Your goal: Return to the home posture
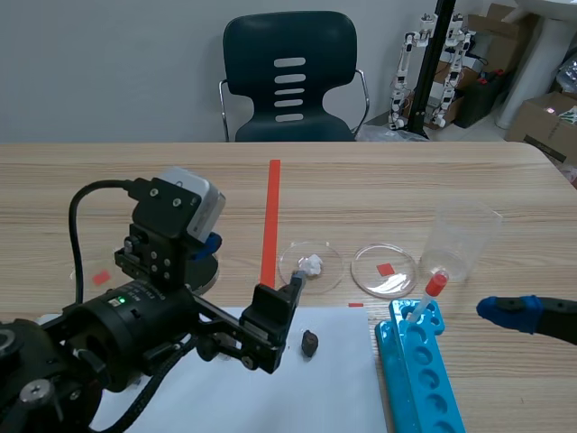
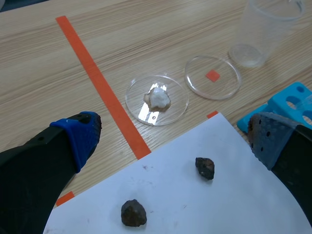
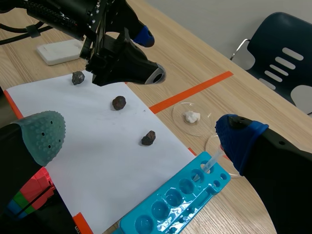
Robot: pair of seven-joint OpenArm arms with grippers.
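Left black two-finger gripper (image 2: 173,134) spread, empty, over white paper sheet (image 2: 195,209) | right black gripper (image 3: 141,136) spread, empty, near blue plastic tube rack (image 3: 161,214) | nothing to grab tbh, arms should move light, unloaded

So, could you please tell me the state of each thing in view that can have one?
left gripper, open, holding nothing.
right gripper, open, holding nothing.
first petri dish, uncovered, holds a white lump.
second petri dish, uncovered, empty.
plastic cup, upright, looks empty.
pipette, standing tilted in the blue rack's end hole.
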